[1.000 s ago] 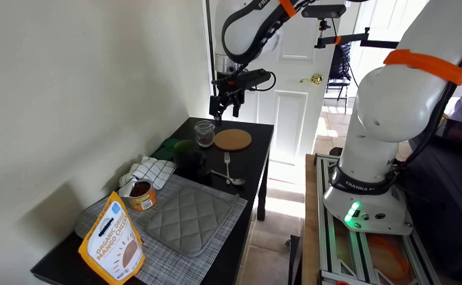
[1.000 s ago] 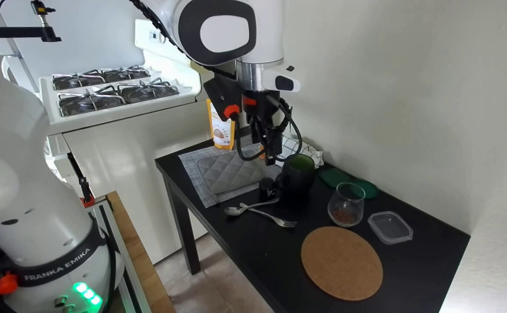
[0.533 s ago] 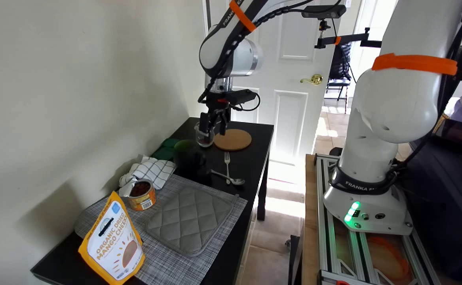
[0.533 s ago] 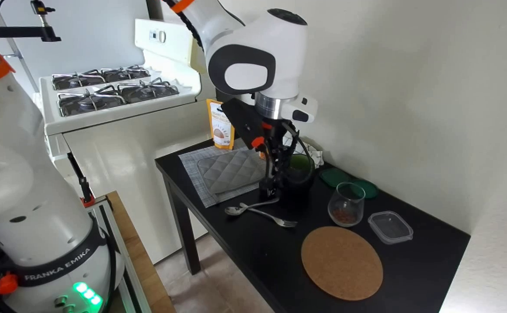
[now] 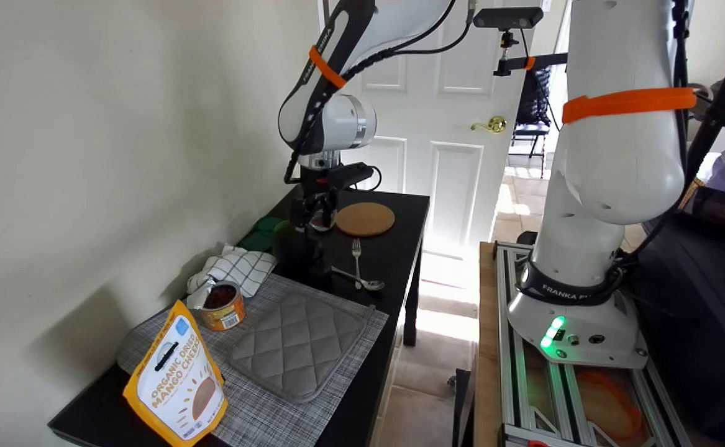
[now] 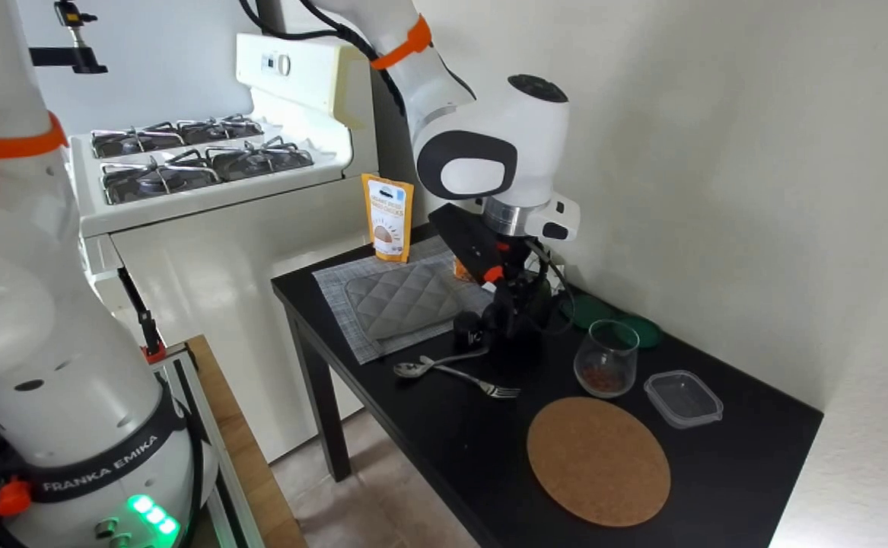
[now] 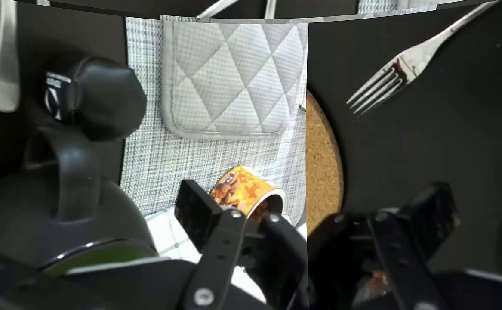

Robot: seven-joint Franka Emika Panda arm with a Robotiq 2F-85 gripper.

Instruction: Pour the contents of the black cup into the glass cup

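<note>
The black cup is a dark mug (image 5: 292, 254) with a green inside. In the wrist view the mug (image 7: 119, 211) shows at left, with its handle (image 7: 78, 181) toward a small black bottle (image 7: 109, 99). My gripper (image 5: 314, 225) is open and empty, low at the mug's rim. In an exterior view the gripper (image 6: 520, 320) hides most of the mug. The wrist view shows the finger pads (image 7: 197, 215) apart; whether they stand around the mug I cannot tell. The glass cup (image 6: 606, 361) holds reddish-brown bits. In an exterior view the glass cup (image 5: 323, 223) is partly hidden behind my gripper.
A spoon (image 6: 412, 370) and fork (image 6: 497, 391) lie before the mug. A round cork board (image 6: 599, 464) and clear plastic container (image 6: 683, 398) lie near the glass. An open orange can (image 5: 225, 313), checked cloth (image 5: 238, 267), grey pot holder (image 5: 297, 344) and yellow pouch (image 5: 179, 379) stand beyond.
My arm has come down, and my gripper has moved from above the table to the mug's rim, the fingers still apart. The mug, the glass cup and the other things have not moved.
</note>
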